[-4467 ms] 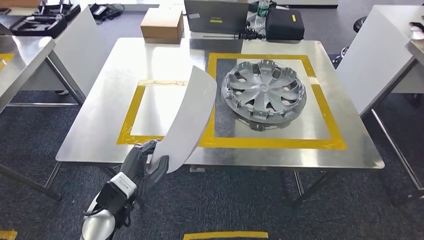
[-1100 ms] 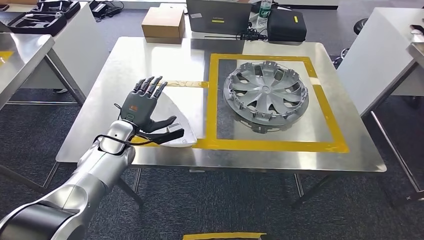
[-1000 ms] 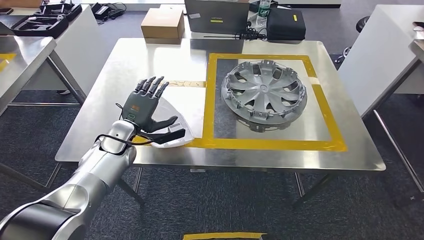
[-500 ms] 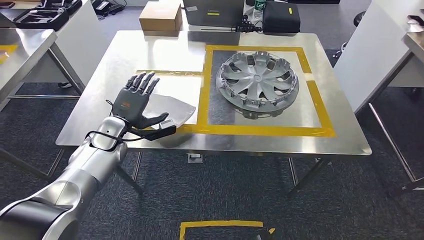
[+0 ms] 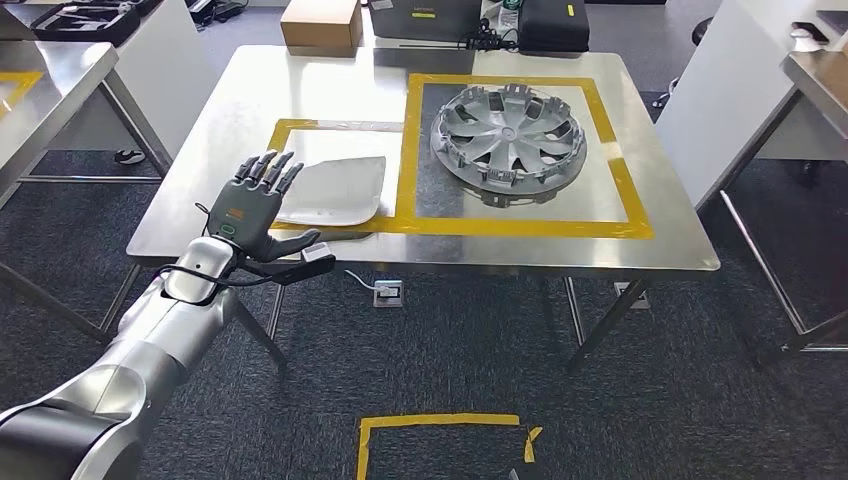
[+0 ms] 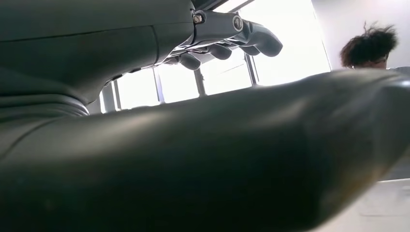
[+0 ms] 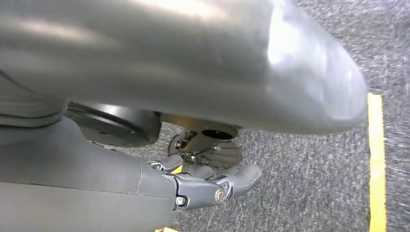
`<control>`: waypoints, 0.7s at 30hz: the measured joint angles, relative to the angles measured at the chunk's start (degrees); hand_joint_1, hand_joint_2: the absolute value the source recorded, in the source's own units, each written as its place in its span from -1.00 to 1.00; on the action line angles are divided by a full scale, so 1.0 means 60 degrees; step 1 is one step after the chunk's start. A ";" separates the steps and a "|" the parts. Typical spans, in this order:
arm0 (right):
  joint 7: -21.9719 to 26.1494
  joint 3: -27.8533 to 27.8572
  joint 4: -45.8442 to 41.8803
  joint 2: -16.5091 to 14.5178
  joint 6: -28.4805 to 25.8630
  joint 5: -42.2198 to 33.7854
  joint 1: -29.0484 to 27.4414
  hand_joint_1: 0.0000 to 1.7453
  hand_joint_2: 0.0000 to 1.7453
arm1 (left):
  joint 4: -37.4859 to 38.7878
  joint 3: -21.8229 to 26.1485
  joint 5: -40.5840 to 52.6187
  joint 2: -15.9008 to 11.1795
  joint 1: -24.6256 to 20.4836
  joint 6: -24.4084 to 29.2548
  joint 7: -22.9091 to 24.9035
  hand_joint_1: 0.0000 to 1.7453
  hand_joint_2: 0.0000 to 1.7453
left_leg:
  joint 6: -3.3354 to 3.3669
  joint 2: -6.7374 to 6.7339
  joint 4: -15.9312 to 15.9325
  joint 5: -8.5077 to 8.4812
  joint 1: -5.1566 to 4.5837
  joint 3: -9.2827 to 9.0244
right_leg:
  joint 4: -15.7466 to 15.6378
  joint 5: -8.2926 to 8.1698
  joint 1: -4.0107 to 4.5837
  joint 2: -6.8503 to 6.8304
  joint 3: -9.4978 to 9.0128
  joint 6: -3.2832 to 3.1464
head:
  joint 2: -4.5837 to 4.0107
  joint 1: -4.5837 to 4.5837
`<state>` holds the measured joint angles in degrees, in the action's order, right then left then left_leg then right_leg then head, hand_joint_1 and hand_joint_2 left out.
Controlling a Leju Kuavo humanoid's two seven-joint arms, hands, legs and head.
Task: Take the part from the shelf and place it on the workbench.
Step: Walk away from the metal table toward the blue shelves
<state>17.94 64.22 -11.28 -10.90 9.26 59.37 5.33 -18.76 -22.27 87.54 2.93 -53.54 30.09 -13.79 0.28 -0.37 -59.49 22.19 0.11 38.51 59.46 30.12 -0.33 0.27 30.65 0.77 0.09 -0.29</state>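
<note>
Fingers (image 5: 268, 172) of the robot's left hand (image 5: 250, 207) are spread wide and hold nothing, the palm turned down and the thumb stuck out to the side over the near edge of the tabletop (image 5: 300, 95). Just beyond those fingertips lies the thin, pale grey, curved sheet-metal part (image 5: 335, 188), flat on the steel surface inside the smaller square of yellow tape (image 5: 285, 127). Its near edge runs along the front strip of that square, and its right edge stops just short of the tape line shared with the larger square beside it. I cannot tell whether the fingertips touch the part's left edge or stand just clear of it.

Inside the larger yellow-taped square (image 5: 625, 180) to the right sits a round silver plastic wheel cover (image 5: 508, 130) with curved spokes, well apart from the part. At the far edge of the tabletop stand a brown cardboard box (image 5: 320, 24) and a black case (image 5: 546, 22). A silver arm (image 5: 150, 340) leads back from the left hand towards the lower left corner of the head view.

From the right wrist camera, the right hand (image 7: 203, 186) hangs over grey carpet (image 7: 309, 164) with its fingers (image 7: 241, 178) gently curved, apart and empty. A strip of yellow floor tape (image 7: 376, 159) runs along the carpet beside it. On the floor in front of the table is another yellow tape outline (image 5: 440, 440).
</note>
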 joint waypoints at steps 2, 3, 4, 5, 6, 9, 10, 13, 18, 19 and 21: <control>0.0009 0.0000 0.0000 0.0002 0.0001 -0.0001 -0.0004 -1.00 -1.00 | 0.0005 -0.0002 -0.0028 -0.0026 -0.0023 -0.0009 -0.0026 -1.00 -1.00 | -0.0118 0.0004 0.0053 -0.0135 0.0018 0.0007 | -0.0094 -0.0129 0.0016 -0.0009 0.0048 -0.0132 | 0.0000 -0.0014; 0.0009 0.0000 0.0000 0.0002 0.0001 -0.0001 -0.0001 -1.00 -1.00 | 0.0011 -0.0002 -0.0050 -0.0051 -0.0032 -0.0013 -0.0036 -1.00 -1.00 | -0.0175 0.0018 0.0014 -0.0063 0.0030 0.0052 | -0.0122 -0.0237 0.0000 -0.0021 0.0104 -0.0198 | 0.0000 -0.0014; 0.0009 -0.0001 0.0000 0.0002 0.0001 0.0000 0.0003 -1.00 -1.00 | 0.0017 -0.0002 -0.0072 -0.0081 -0.0038 -0.0015 -0.0044 -1.00 -1.00 | -0.0227 0.0033 -0.0160 0.0183 0.0039 0.0134 | -0.0159 -0.0359 -0.0021 -0.0035 0.0185 -0.0270 | 0.0000 -0.0007; 0.0009 -0.0002 0.0000 0.0000 0.0002 0.0003 0.0006 -1.00 -1.00 | 0.0024 -0.0001 -0.0097 -0.0115 -0.0041 -0.0016 -0.0050 -1.00 -1.00 | -0.0276 0.0046 -0.0513 0.0589 0.0053 0.0260 | -0.0190 -0.0488 -0.0050 -0.0049 0.0292 -0.0324 | 0.0000 0.0002; 0.0008 -0.0003 0.0000 0.0001 0.0002 0.0006 0.0008 -1.00 -1.00 | 0.0032 0.0000 -0.0118 -0.0135 -0.0041 -0.0016 -0.0053 -1.00 -1.00 | -0.0323 0.0055 -0.1039 0.1099 0.0062 0.0406 | -0.0194 -0.0600 -0.0049 -0.0051 0.0420 -0.0357 | 0.0000 0.0012; 0.0005 -0.0004 0.0000 0.0002 0.0003 0.0025 0.0002 -1.00 -1.00 | 0.0063 0.0000 -0.0157 -0.0198 0.0014 -0.0010 -0.0034 -1.00 -1.00 | -0.0421 0.0054 -0.2561 0.1775 0.0096 0.0569 | -0.0183 -0.0945 -0.0053 -0.0055 0.0862 -0.0352 | 0.0000 0.0021; 0.0000 -0.0004 0.0000 0.0002 0.0004 0.0036 0.0001 -1.00 -1.00 | 0.0068 0.0000 -0.0159 -0.0218 0.0036 -0.0004 -0.0019 -1.00 -1.00 | -0.0436 0.0054 -0.2613 0.1600 0.0112 0.0394 | -0.0174 -0.1059 -0.0058 -0.0055 0.1014 -0.0329 | 0.0000 0.0021; -0.0021 -0.0005 -0.0001 0.0006 0.0014 0.0062 0.0008 -1.00 -1.00 | 0.0049 0.0000 -0.0193 -0.0240 0.0043 0.0042 0.0008 -1.00 -1.00 | -0.0426 0.0077 -0.1105 0.1282 0.0146 -0.0921 | -0.0103 -0.1358 -0.0072 -0.0054 0.1395 -0.0182 | 0.0000 0.0024; -0.0038 -0.0007 -0.0001 0.0016 0.0034 0.0067 -0.0018 -1.00 -1.00 | 0.0055 0.0000 -0.0268 -0.0248 0.0082 0.0089 -0.0005 -1.00 -1.00 | 0.0008 0.0091 -0.0004 0.1360 0.0050 -0.1395 | -0.0180 -0.1737 -0.0100 -0.0034 0.1580 0.0146 | 0.0000 0.0032; -0.0043 -0.0007 0.0000 0.0017 0.0035 0.0068 -0.0036 -1.00 -1.00 | 0.0063 0.0000 -0.0280 -0.0247 0.0092 0.0089 -0.0005 -1.00 -1.00 | 0.0100 0.0072 0.0006 0.1244 0.0050 -0.1299 | -0.0041 -0.1515 -0.0121 -0.0032 0.1666 0.0195 | 0.0000 0.0030; -0.0047 -0.0007 0.0000 0.0019 0.0040 0.0070 -0.0048 -1.00 -1.00 | 0.0071 0.0000 -0.0312 -0.0243 0.0106 0.0089 0.0004 -1.00 -1.00 | 0.0228 0.0051 0.0014 0.0985 0.0057 -0.1045 | 0.0813 -0.0568 -0.0124 -0.0033 0.1958 0.0250 | 0.0000 0.0011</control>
<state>17.66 64.17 -11.28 -10.78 9.50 59.79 5.05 -18.33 -22.27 85.67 1.48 -52.90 30.62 -13.76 1.64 -0.07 -59.41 28.09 0.46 32.24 64.33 26.71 -1.07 0.07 42.39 2.28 0.09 -0.22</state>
